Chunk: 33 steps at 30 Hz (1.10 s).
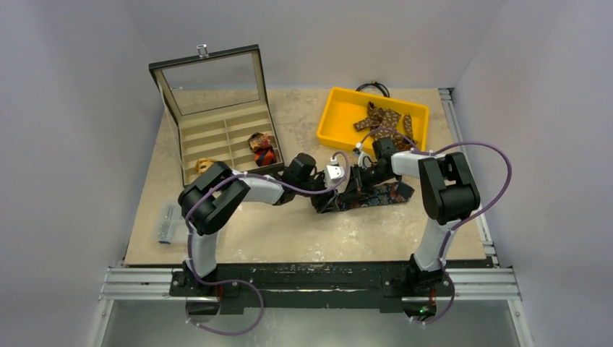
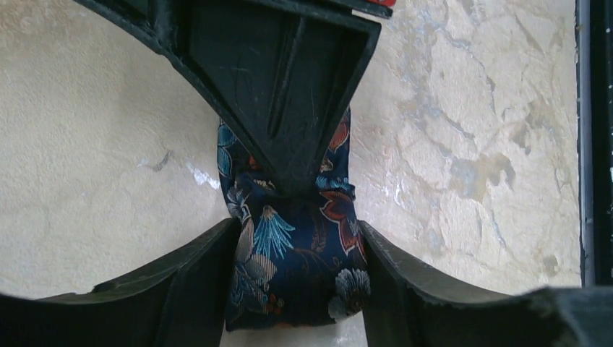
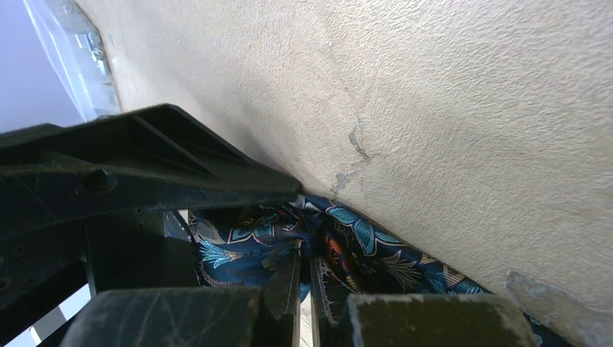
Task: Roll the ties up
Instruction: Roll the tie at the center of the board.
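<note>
left pincer [image 2: 295, 230] spread astride the navy tie [image 2: 289, 289]; right pincer [image 3: 305, 264] pressed together, hiding its far stretch.

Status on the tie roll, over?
Left pincer open, straddling navy floral tie. Right pincer shut on same tie. Organizer box, yellow bin stand clear.

Top view: soft, even overhead light, table [image 1: 289, 231] fairly bright, faint shadows under arms, overall slightly soft. Left wrist cam: navy tie [image 2: 296, 267] sharp, small glints on tabletop, left fingers [image 2: 181, 289] dark, bit blurry. Right wrist cam: right fingers [image 3: 217, 311] underexposed, top-left corner washed out.
</note>
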Each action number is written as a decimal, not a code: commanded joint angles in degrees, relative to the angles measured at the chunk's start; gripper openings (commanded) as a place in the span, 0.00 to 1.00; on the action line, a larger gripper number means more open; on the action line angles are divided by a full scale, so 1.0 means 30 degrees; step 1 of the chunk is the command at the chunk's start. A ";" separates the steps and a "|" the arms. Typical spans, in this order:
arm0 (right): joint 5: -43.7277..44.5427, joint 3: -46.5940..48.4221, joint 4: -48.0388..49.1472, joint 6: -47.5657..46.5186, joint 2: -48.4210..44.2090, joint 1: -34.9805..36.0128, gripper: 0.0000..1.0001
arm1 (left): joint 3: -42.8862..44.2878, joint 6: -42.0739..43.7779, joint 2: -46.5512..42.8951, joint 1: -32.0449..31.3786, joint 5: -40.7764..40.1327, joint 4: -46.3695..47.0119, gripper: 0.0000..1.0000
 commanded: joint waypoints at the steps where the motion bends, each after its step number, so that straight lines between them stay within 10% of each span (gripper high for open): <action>1: 0.4231 -0.0424 0.0106 -0.1364 0.0655 0.0158 0.00 | 0.0600 -0.1576 0.0897 -0.0221 0.0920 0.1445 0.51; 7: 0.2387 0.0262 -0.0280 -0.1640 -0.0028 0.0201 0.06 | 0.0171 0.2630 0.0003 -0.1075 -0.2518 -0.2574 0.30; 13: 0.0734 0.1671 -0.3443 -0.2807 -0.1171 -0.0794 0.37 | 0.0118 0.4481 -0.0428 -0.1100 -0.4432 -0.6358 0.27; 21: -0.2578 0.0696 -0.2737 -0.0663 -0.3046 -0.0546 0.52 | 0.1703 0.4159 0.0207 -0.1697 -0.5022 -0.8901 0.29; 33: -0.1766 0.0824 -0.1057 0.0043 -0.0805 0.0260 0.35 | 0.2200 0.3990 0.0587 -0.2037 -0.5363 -0.9260 0.31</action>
